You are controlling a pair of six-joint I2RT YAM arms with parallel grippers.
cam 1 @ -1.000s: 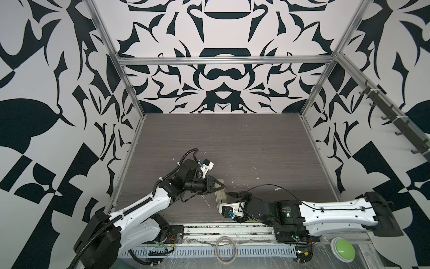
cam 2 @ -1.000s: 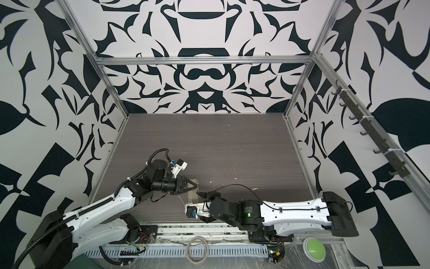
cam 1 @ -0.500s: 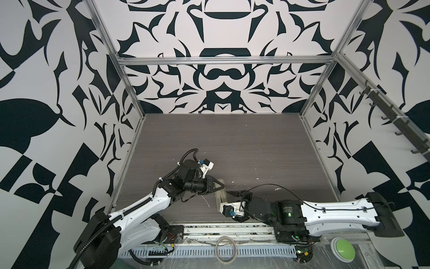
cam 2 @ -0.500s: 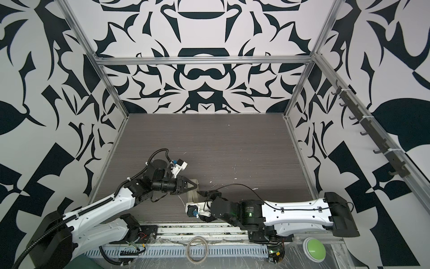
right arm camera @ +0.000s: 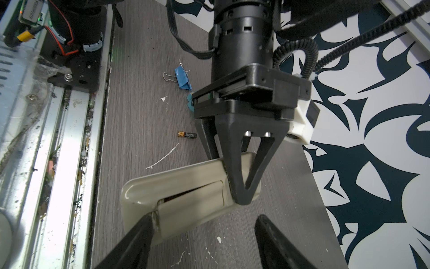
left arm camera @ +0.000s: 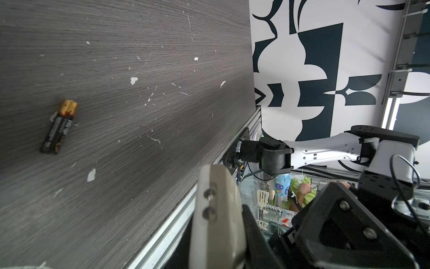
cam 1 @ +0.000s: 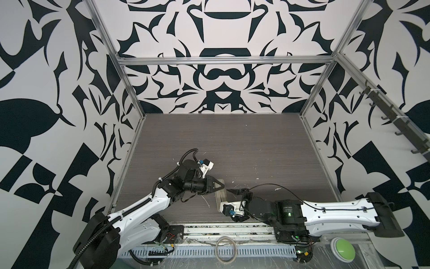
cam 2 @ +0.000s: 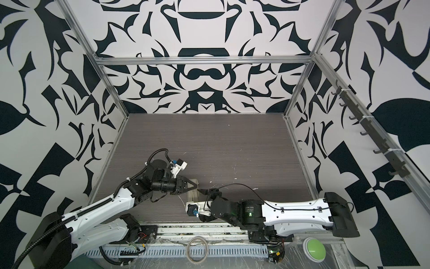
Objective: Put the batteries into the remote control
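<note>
Since a second ago my right gripper [right arm camera: 206,217] has spread wider, one finger [right arm camera: 137,235] touching the remote control's [right arm camera: 181,186] back cover. My left gripper [right arm camera: 240,198] is clamped on the remote's other end. One battery [right arm camera: 186,134] lies on the table [right arm camera: 139,93] beside it.

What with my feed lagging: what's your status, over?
Left gripper shut on remote control; right gripper open, fingertip at battery cover. Cover ajar, batteries loose on table, not loaded. Blue binder clip nearby, clear of remote.

Remote control [right arm camera: 186,186] partly behind left claw [right arm camera: 240,199]
</note>
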